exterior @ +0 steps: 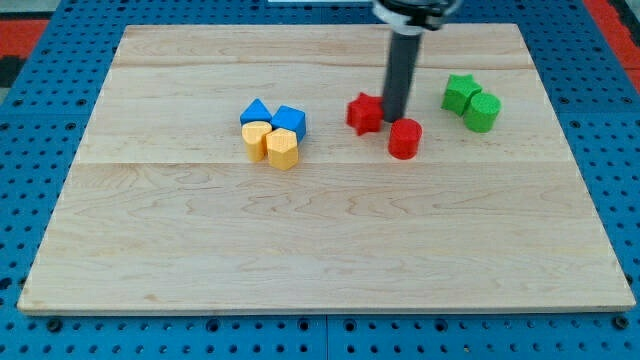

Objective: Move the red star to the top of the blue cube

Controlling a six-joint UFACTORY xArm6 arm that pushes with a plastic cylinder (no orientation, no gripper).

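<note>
The red star (364, 113) lies on the wooden board a little right of the middle, near the view's top. The blue cube (289, 121) sits to its left, in a tight cluster with a blue triangular block (256, 112) and two yellow blocks (257, 137) (282, 148). My tip (394, 119) is right beside the red star, on its right side, touching or nearly touching it. A red cylinder (404, 138) stands just below and right of the tip.
A green star (460, 93) and a green cylinder (481, 112) sit together at the view's upper right. The wooden board (320, 260) lies on a blue pegboard surface (30, 80).
</note>
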